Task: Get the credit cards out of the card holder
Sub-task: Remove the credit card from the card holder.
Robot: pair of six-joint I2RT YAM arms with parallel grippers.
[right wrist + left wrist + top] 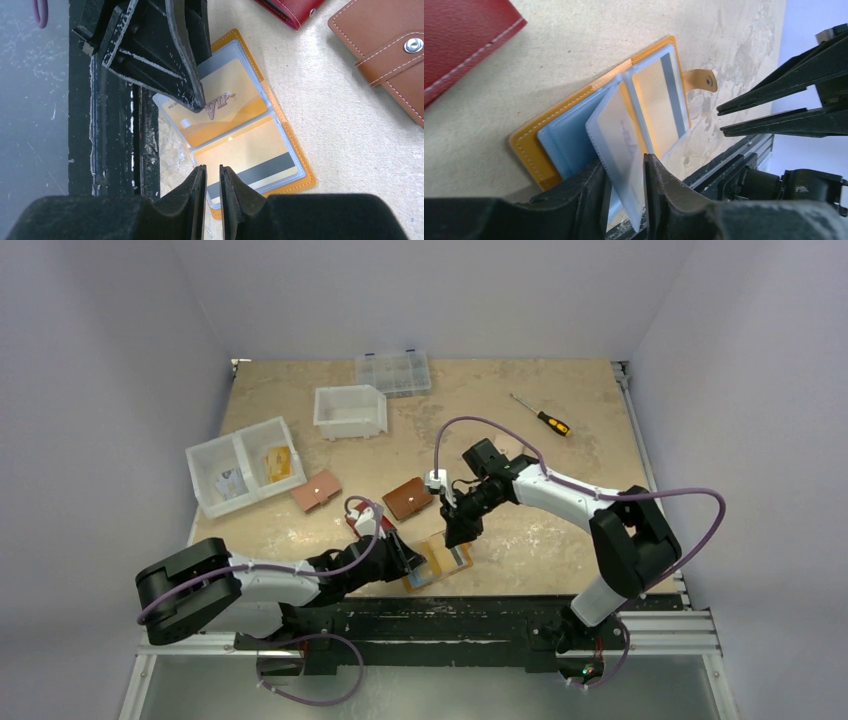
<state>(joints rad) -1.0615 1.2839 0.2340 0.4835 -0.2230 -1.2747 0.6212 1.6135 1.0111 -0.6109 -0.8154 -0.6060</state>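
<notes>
The mustard-yellow card holder (441,567) lies open near the table's front edge, its tan rim (296,176) and snap tab (702,80) showing. Its clear sleeves hold credit cards: an orange VIP card (226,94), a card with a dark stripe (260,167) and a light blue one (566,140). One sleeve page (621,145) stands up, tilted, between the fingers of my left gripper (624,182), whose jaws stand apart around it. My right gripper (213,175) hovers over the striped card, its jaws a narrow slit apart with nothing between them.
A dark red wallet (459,40) and a brown wallet (390,45) lie just behind the holder, a pinkish one (316,491) further left. White bins (245,465), a clear organiser box (393,372) and a screwdriver (541,416) sit further back. The black rail (120,150) borders the holder.
</notes>
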